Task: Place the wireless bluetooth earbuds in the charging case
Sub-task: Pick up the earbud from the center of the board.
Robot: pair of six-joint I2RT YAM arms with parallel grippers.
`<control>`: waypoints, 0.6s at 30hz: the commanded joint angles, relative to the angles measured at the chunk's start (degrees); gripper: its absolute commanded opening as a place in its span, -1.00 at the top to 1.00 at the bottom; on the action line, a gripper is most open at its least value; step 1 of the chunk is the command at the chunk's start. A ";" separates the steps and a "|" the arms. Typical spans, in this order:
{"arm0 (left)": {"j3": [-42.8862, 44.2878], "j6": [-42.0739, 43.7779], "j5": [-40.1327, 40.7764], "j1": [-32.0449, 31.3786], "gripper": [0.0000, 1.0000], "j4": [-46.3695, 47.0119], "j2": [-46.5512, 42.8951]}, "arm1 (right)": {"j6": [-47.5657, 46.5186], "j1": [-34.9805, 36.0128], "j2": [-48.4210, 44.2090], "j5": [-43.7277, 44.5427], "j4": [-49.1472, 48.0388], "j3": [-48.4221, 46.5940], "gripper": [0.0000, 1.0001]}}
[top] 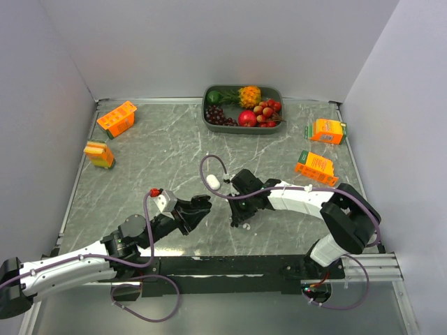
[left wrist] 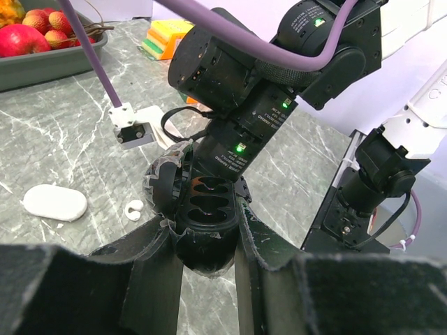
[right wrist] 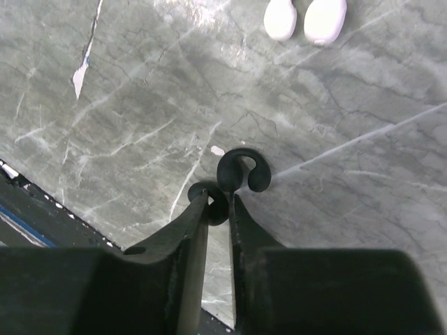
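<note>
Overhead, a grey tray [top: 204, 112] at the table's far edge holds mixed fruit [top: 248, 105]. Nearer, the left gripper [left wrist: 204, 229] presses on both sides of a black charging case [left wrist: 206, 202] with its lid swung open. Only the left wrist view shows its moulded wells, which are empty. Beside it on the marble table [left wrist: 56, 139] lie a closed white case [left wrist: 54, 202] and one white earbud [left wrist: 133, 209]. Only the right wrist view shows the right gripper [right wrist: 218, 202], fingers almost together, pinching a black earbud [right wrist: 243, 171] at their tips. A second black earbud lies just ahead, on the table. Two white rounded pieces [right wrist: 281, 17] lie well beyond.
</note>
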State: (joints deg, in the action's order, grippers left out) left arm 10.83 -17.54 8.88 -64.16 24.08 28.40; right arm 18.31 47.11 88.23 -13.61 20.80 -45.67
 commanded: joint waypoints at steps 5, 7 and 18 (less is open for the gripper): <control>0.51 -0.83 -0.27 -0.35 0.98 1.85 0.25 | -0.11 0.52 -2.70 -0.11 0.65 1.20 1.00; 0.51 -0.74 -0.18 -0.35 0.98 1.85 0.25 | -0.11 0.52 -5.42 -0.10 1.52 1.02 1.00; -0.28 -0.65 0.34 -0.35 0.98 4.66 -0.01 | -0.38 0.52 -24.49 -0.10 9.27 -4.60 1.00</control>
State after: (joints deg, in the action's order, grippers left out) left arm 10.83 -17.74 8.91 -64.23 24.25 28.60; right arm 18.09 47.13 71.42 -13.58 28.08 -45.45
